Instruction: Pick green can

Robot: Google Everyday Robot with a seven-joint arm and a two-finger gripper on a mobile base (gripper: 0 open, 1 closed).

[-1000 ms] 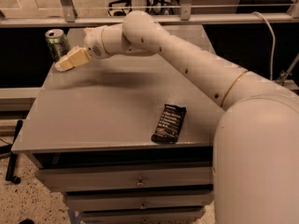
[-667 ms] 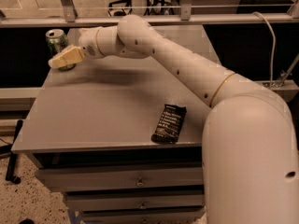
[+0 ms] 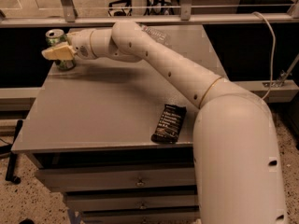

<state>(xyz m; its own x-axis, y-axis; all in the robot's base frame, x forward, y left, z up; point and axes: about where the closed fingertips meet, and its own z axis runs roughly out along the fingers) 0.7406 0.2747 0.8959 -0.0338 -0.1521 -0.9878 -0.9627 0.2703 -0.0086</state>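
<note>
The green can (image 3: 56,37) stands upright at the far left corner of the grey table (image 3: 107,111), its silver top showing. My gripper (image 3: 58,53) is at the end of the long white arm that reaches across the table from the right. It sits right at the can's body, covering its middle. The can's top shows above the gripper and its base (image 3: 66,65) shows below. The can stands on the table.
A dark snack bar wrapper (image 3: 169,122) lies near the table's front right. A clear plastic bottle (image 3: 158,34) lies at the back behind the arm. A metal railing (image 3: 187,18) runs behind the table. Drawers (image 3: 121,181) are under the table front.
The gripper has moved left and a little toward the back, from beside the can to directly over its body. The can and the wrapper have not moved.
</note>
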